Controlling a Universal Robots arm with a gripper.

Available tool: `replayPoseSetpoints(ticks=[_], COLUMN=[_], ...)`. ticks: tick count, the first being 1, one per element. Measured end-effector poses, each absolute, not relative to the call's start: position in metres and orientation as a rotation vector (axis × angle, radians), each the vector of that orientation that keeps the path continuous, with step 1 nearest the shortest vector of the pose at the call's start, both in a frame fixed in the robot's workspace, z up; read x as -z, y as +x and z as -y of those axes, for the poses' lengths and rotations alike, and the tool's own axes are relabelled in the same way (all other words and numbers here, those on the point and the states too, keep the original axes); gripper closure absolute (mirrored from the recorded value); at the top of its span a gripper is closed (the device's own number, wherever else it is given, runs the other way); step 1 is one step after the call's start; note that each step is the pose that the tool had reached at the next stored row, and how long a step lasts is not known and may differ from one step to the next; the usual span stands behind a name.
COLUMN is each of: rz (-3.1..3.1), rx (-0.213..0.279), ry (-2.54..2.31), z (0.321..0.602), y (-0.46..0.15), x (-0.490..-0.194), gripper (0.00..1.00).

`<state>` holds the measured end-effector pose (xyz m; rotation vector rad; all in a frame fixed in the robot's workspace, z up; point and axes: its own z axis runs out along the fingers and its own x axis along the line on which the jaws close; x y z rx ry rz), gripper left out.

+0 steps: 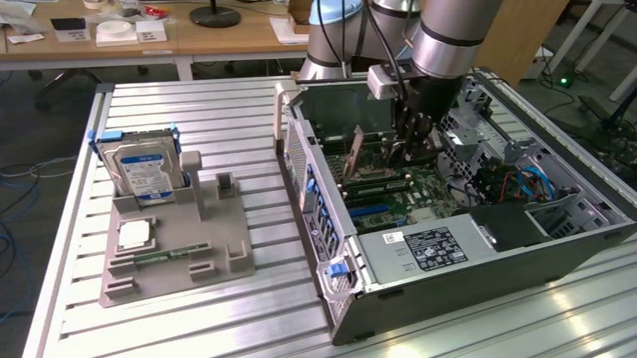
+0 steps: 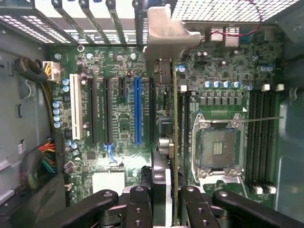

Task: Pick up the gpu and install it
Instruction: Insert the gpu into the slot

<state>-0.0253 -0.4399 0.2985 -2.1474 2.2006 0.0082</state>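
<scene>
You see gripper inside open computer case, fingers pinching gpu edge-on above motherboard, between blue slot and processor socket, bracket toward case's rear edge.

gpu: near end hidden by hand | arm: cut off (exterior view's upper edge)

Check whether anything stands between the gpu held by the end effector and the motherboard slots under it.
Nothing visible does. The end effector grips the gpu edge-on above the motherboard, and the expansion slots beside it stand bare. The slot straight under the gpu is hidden by the gpu itself.
</scene>
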Motion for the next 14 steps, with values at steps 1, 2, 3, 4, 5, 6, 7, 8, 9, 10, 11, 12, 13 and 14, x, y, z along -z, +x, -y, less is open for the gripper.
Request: replayPoseSetpoints(ticks=[1,2,3,4,5,6,7,8,9,10,11,12,13,14], rz=[-2.201,-2.203,-2.206,-2.209,-2.213,-2.217,-2.220,-2.222,-2.224,-2.226,-2.227,-2.227,-2.228,-2.228], rx=[-0.008,-0.007,-0.006,-0.006,-0.006,-0.005,-0.005,-0.004,-0.004,-0.004,-0.004,-0.004,-0.004,-0.004], ry=[-2.147,-2.146,-2.144,-2.140,-2.136,-2.133,-2.130,-2.127,-2.125,-2.124,-2.123,-2.122,-2.122,-2.122], z=[0.440,0.440,0.441,0.441,0.441,0.441,0.442,0.443,0.445,0.446,0.446,0.447,0.447,0.447], y=[-0.026,-0.027,-0.029,-0.031,-0.032,-0.032,-0.032,-0.032,-0.032,-0.032,-0.033,-0.035,-0.037,-0.039], x=[-0.297,-0.296,-0.294,-0.293,-0.291,-0.290,-0.290,-0.289,-0.288,-0.288,-0.287,-0.286,-0.286,-0.285], gripper=[0.72,0.72,0.72,0.72,0.72,0.72,0.72,0.72,0.72,0.72,0.72,0.72,0.72,0.72])
